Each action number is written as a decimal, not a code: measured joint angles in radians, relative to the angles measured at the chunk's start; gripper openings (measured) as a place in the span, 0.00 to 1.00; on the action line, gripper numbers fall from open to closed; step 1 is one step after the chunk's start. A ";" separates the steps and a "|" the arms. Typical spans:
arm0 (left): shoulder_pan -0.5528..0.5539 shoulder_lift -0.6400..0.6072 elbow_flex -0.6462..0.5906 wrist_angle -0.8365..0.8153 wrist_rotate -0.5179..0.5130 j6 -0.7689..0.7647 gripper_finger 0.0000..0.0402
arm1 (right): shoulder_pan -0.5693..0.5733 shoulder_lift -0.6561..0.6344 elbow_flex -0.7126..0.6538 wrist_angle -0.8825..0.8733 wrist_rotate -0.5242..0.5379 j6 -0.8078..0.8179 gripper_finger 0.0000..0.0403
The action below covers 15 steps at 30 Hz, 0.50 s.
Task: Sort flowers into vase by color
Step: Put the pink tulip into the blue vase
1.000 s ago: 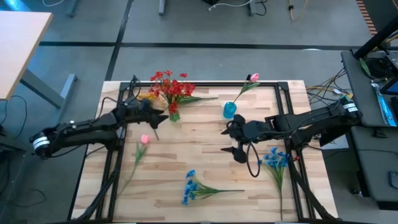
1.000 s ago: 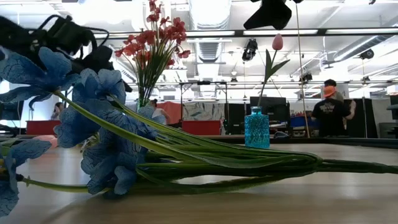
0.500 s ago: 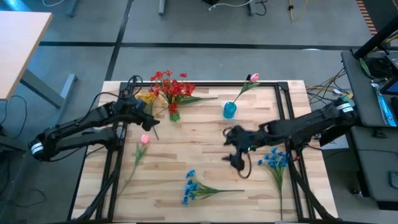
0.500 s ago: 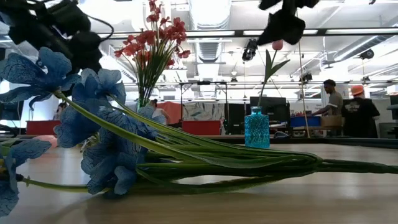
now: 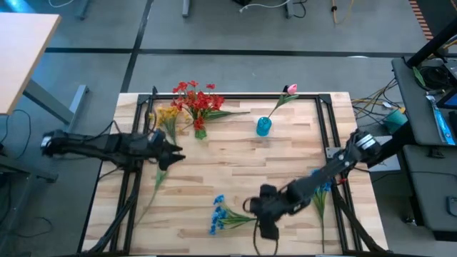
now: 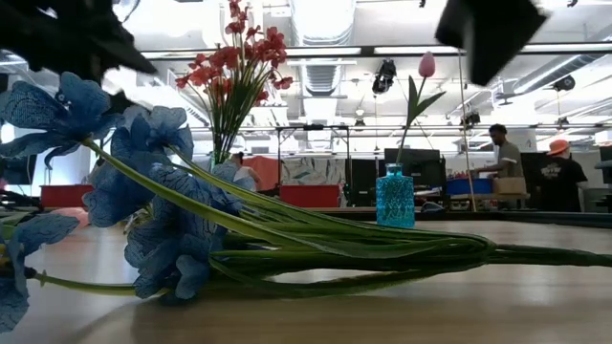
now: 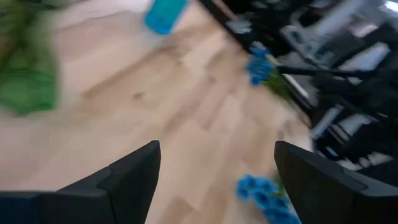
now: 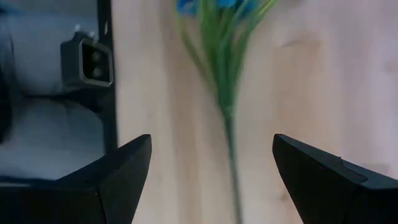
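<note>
The blue flower lay under your wide-open, empty right gripper, where a careless descent risked pinning its stem flat.

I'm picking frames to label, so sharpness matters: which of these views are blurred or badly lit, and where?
Left wrist view: motion-smeared, the blue vase and green leaves streaked. Right wrist view: the blue spray is soft, its stem smeared. Low view: bright ceiling lights behind, a dark blurred arm at each top corner, the near blue blooms large. High view: evenly lit, sharp.
</note>
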<state>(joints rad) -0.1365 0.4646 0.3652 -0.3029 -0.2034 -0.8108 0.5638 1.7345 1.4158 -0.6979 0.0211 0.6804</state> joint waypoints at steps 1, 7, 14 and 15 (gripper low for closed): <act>-0.059 0.004 -0.008 0.036 -0.036 -0.006 0.74 | 0.015 0.020 0.026 -0.029 0.001 0.021 0.81; -0.371 0.063 -0.027 0.181 -0.274 -0.053 0.74 | 0.097 0.085 0.131 -0.258 -0.001 0.287 0.81; -0.605 0.191 -0.025 0.177 -0.408 -0.224 0.74 | 0.170 0.046 0.133 -0.347 0.006 0.519 0.81; -0.624 0.213 -0.025 0.174 -0.408 -0.257 0.74 | 0.171 0.040 0.133 -0.358 0.013 0.530 0.81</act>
<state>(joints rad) -0.7609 0.6775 0.3405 -0.1286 -0.6117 -1.0678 0.7350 1.7743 1.5490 -1.0560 0.0339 1.2109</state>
